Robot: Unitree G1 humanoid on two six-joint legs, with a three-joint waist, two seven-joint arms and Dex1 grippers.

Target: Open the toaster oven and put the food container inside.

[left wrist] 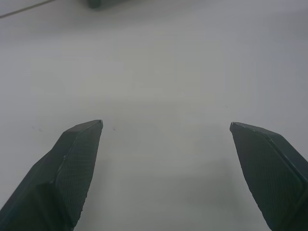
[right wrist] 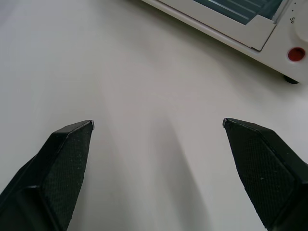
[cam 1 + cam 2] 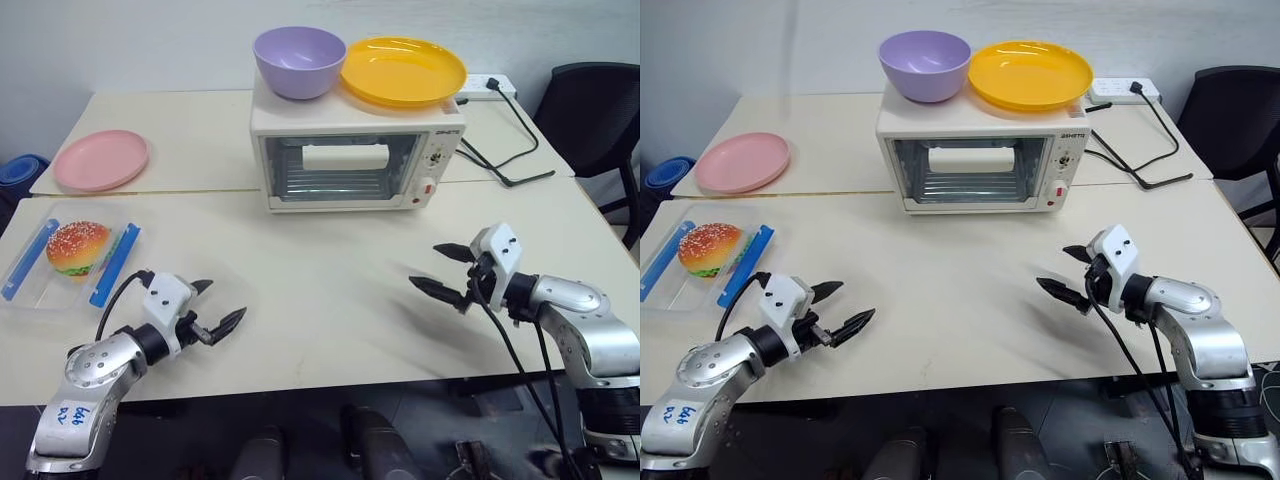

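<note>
The cream-white toaster oven (image 3: 355, 160) stands at the middle back of the table, its glass door shut and its white bar handle across the front. The clear food container (image 3: 68, 262) with blue side clips and a toy burger lies at the table's left edge. My left gripper (image 3: 218, 307) hovers open over the table, right of the container and apart from it. My right gripper (image 3: 442, 270) is open above the table, in front of the oven's right side; its wrist view shows the oven's lower corner with the red button (image 2: 296, 54).
A purple bowl (image 3: 299, 61) and a yellow plate (image 3: 403, 71) rest on the oven's top. A pink plate (image 3: 101, 159) lies at the back left. A power strip (image 3: 488, 85) with a black cable sits behind the oven. A black chair (image 3: 598, 120) stands at the right.
</note>
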